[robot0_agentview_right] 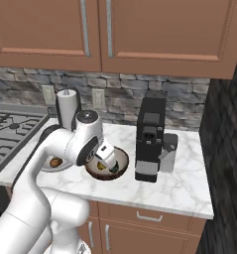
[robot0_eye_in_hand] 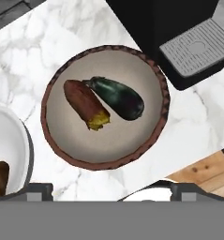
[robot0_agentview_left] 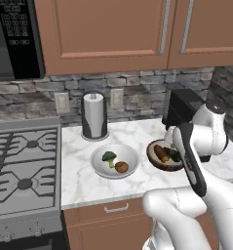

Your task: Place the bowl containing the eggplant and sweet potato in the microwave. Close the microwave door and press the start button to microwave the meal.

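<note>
Bowl (robot0_agentview_left: 159, 161) first: from the left base view, the dark-brown wooden dish sits on the marble surface (robot0_agentview_left: 84, 183), partly hidden behind the white arm, with the sweet potato (robot0_agentview_left: 160, 152) and the eggplant (robot0_agentview_left: 173, 155) lying inside it. Off to the side of the arm sits a white bowl (robot0_agentview_left: 115, 160) holding broccoli (robot0_agentview_left: 109, 156) and a round brown item (robot0_agentview_left: 121, 167). Behind that stands a paper towel roll (robot0_agentview_left: 93, 115) against the stone backsplash, with the gas stove (robot0_agentview_left: 23, 166) further over and the microwave (robot0_agentview_left: 13, 39) high in the corner above it.

From the right base view, the end effector (robot0_agentview_right: 106, 158) hangs directly over the bowl (robot0_agentview_right: 117, 166), pointing down into it; the rim shows around the hand. A black coffee machine (robot0_agentview_right: 149, 139) stands just beside the bowl on the far side from the arm's elbow.

In the hand view, the end effector (robot0_eye_in_hand: 111, 191) has its two tips spread wide apart at the bottom edge, gripping nothing. The bowl (robot0_eye_in_hand: 52, 140) lies below and ahead of it, clear of both tips. Inside, the sweet potato (robot0_eye_in_hand: 85, 103) and the eggplant (robot0_eye_in_hand: 118, 97) lie side by side, touching at one end. The white bowl (robot0_eye_in_hand: 17, 145) sits just beside the wooden one, and the coffee machine's grey drip tray (robot0_eye_in_hand: 197, 49) lies beyond the bowl's far rim.
</note>
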